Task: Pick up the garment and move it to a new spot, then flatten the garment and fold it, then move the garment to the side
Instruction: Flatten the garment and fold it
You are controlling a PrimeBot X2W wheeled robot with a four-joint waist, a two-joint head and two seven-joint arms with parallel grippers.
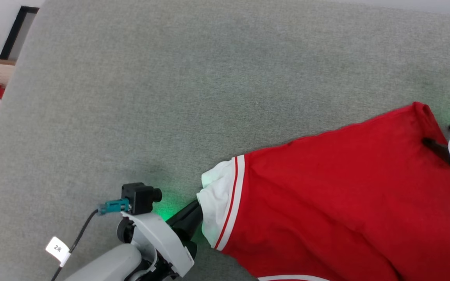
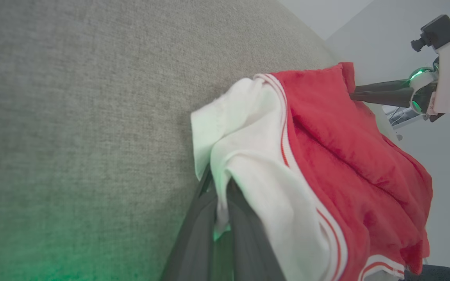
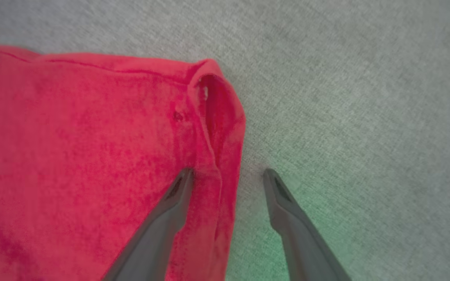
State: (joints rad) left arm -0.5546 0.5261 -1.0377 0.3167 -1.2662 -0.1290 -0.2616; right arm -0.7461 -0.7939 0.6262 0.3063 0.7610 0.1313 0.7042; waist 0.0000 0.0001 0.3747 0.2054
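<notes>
Garment (image 1: 338,195) lay on grey tabletop (image 1: 170,78), long axis 8 to 2 o'clock in head view. Left pincer (image 2: 219,195) pinched its white end at 8; right pincer (image 3: 227,173) stood spread, straddling its red corner at 2.

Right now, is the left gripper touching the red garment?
Touching. The left wrist view shows the left gripper shut on the garment's white end, with cloth pinched between its fingers.
</notes>
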